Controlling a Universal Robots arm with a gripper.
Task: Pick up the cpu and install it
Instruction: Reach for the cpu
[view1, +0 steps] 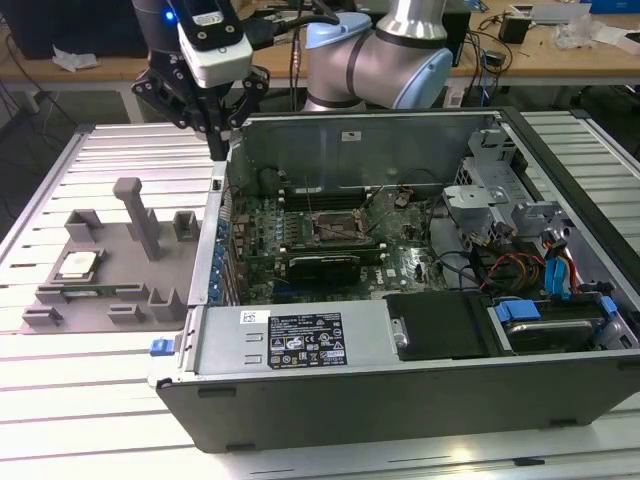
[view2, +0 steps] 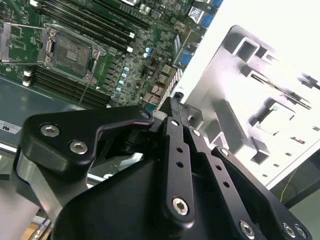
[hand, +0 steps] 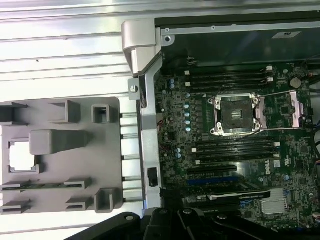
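Silvery-grey metal with a pale rim, small, flat and square: this is the cpu (view1: 78, 265). It lies in a shallow square recess of the grey plastic fixture (view1: 115, 262), at the exterior view's left of the open computer case (view1: 400, 385). The recess seems made for it, so that the chip sits flat, cannot slide and can be taken from above. In the first wrist view the cpu (hand: 22, 156) shows as a pale square just beside a thick grey post of the fixture.

The black tool (view1: 216, 145) hangs above the side wall of the case, between the fixture and the green motherboard (view1: 400, 262), and it is well apart from the cpu. Its two fingers stand together and I see nothing between them. In the second wrist view the tool (view2: 174, 102) shows the same: dark jointed links with bright screws that run to one narrow tip. I judge that the picking is not yet done.

Inside the case, the socket (view1: 335, 228) sits in the middle of the motherboard between dark rows of memory slots. It has a bright metal frame around it and it looks empty, which fits a place that waits for the chip. The counter (view1: 100, 380) under all this is made of pale ribbed metal slats, hard and shiny.
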